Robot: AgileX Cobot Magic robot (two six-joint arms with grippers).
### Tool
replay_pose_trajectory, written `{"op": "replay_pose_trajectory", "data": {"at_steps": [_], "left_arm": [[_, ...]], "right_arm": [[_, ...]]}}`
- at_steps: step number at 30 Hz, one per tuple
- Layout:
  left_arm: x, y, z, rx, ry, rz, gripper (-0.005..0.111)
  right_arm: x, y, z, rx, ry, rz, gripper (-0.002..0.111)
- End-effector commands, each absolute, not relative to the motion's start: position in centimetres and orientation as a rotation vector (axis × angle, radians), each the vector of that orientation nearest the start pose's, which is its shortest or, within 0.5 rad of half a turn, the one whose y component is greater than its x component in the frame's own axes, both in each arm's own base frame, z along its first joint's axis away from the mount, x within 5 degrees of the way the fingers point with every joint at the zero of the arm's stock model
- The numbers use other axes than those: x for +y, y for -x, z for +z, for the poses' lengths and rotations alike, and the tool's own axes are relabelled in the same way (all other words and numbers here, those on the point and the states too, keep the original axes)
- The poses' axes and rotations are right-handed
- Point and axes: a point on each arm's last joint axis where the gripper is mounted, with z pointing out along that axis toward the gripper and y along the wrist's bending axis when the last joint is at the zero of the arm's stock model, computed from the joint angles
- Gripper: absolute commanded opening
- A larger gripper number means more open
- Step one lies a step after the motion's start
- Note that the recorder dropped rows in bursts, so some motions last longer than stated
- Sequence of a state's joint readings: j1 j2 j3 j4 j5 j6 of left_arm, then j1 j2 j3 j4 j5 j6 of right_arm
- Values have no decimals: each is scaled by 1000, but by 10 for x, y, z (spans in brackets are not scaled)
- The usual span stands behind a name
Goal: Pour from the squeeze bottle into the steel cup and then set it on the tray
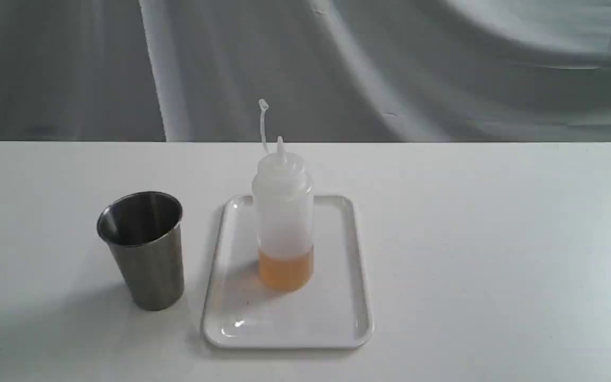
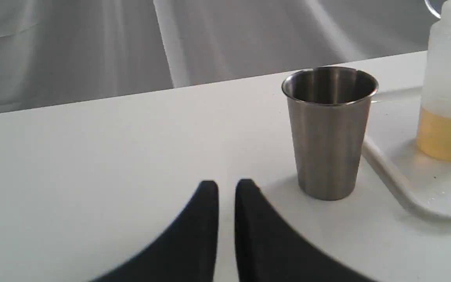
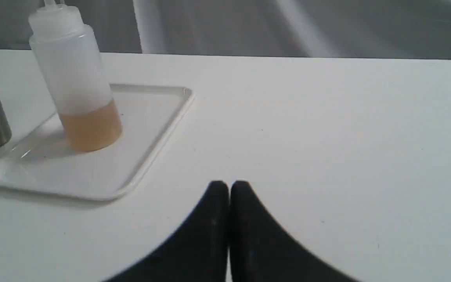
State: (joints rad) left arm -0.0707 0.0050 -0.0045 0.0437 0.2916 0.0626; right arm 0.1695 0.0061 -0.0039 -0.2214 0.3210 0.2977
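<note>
On the desk (image 1: 496, 239), the tray (image 1: 337, 318) is seen carrying the upright squeeze bottle (image 1: 284, 212), with the steel cup (image 1: 143, 249) stood just beside. The left gripper (image 2: 226, 186) is nearly shut and the right gripper (image 3: 229, 186) shut, both empty. A gentle mid-body grasp is advised, lest liquid be squeezed out early.

We see bright, even light; soft shadows fall left of the steel cup (image 1: 143, 249) and squeeze bottle (image 1: 284, 223) (light from the right). Glare dots the tray (image 1: 337, 307); wrist views look soft.
</note>
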Motion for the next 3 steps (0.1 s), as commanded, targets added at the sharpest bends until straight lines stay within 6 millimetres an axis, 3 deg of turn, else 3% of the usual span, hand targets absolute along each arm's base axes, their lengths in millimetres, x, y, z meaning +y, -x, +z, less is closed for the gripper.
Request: {"op": "replay_pose_trajectory", "data": {"at_steps": [1,3], "left_arm": [[-3,-55,187,1762,-147,32,8],[-3,-55,187,1762,-147,32,8]], "right_arm": [[3,-54,185,1796,20,120,0],[3,-54,185,1796,20,120,0]]}}
